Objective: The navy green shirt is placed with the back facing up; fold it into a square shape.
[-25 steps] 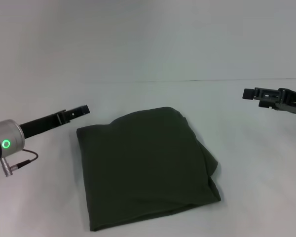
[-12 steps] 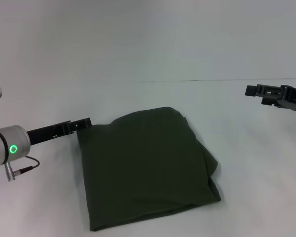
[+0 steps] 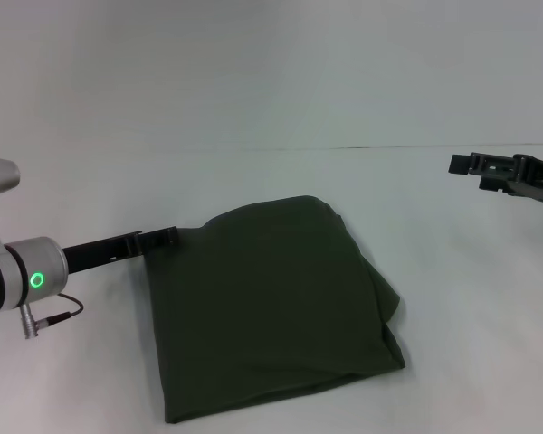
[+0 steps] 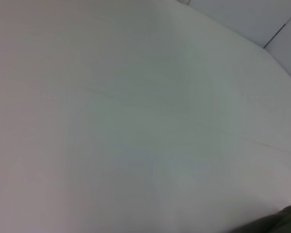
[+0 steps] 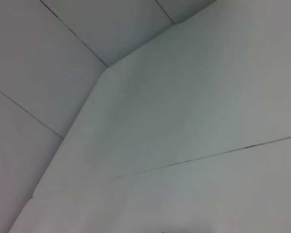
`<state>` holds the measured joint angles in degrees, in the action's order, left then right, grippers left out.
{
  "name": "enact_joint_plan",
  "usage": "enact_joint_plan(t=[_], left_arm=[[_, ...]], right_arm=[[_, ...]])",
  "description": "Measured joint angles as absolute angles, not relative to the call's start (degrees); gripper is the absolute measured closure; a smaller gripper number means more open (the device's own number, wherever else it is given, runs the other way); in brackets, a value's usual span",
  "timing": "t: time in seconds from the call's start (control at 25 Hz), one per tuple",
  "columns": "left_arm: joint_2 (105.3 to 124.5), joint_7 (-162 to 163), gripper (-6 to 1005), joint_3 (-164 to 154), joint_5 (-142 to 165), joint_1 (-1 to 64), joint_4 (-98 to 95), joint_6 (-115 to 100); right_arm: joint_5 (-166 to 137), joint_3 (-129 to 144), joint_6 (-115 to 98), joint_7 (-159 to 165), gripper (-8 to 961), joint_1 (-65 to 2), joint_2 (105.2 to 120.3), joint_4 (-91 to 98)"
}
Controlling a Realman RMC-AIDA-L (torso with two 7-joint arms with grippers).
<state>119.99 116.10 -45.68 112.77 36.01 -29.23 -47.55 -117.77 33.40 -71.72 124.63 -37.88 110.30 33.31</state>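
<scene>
White table (image 3: 452,298) fills the head view, crossed by a thin dark seam toward the far side; same bare white surface fills most of the left wrist view (image 4: 136,121) and the right wrist view (image 5: 194,145).

The navy green shirt (image 3: 271,316) lies flat on the table, centre to near side, folded into a rough square with plain side up; left and near edges fairly straight; far right corner rounded; along the right edge a lower layer bulges out past the top layer, so that side is uneven; a dark sliver of it shows at the edge of the left wrist view (image 4: 276,224).

Left gripper (image 3: 163,239) low over the table at the shirt's far left corner, tip touching or just at the cloth edge; arm reaches in from the left, green ring light on the wrist; cannot tell whether its fingers are spread or pinching cloth.

Right gripper (image 3: 462,165) held off to the far right, well apart from the shirt, raised; fingers spread.
</scene>
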Motion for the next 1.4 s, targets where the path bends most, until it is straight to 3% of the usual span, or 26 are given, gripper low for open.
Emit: enact_joint_plan(t=[0.64, 1.12, 1.32, 1.4], left_arm=[[120.32, 117.57, 147, -48.94, 112.77, 36.89, -29.27, -47.78], [120.32, 118.39, 541, -49.14, 112.75, 37.49, -29.76, -48.08], [120.28, 118.39, 778, -49.41, 112.76, 38.46, -29.65, -48.58], [120.21, 118.39, 805, -49.41, 112.76, 38.98, -29.53, -48.68]], right_arm=[[-117.77, 33.39, -71.52, 124.50, 38, -37.81, 110.39, 33.38], [-117.78, 33.40, -71.53, 124.23, 38, -37.83, 110.39, 33.43], [-117.77, 33.39, -71.55, 124.15, 39, -37.72, 110.39, 33.41], [-117.77, 33.39, -71.51, 124.11, 39, -37.71, 110.39, 33.47]])
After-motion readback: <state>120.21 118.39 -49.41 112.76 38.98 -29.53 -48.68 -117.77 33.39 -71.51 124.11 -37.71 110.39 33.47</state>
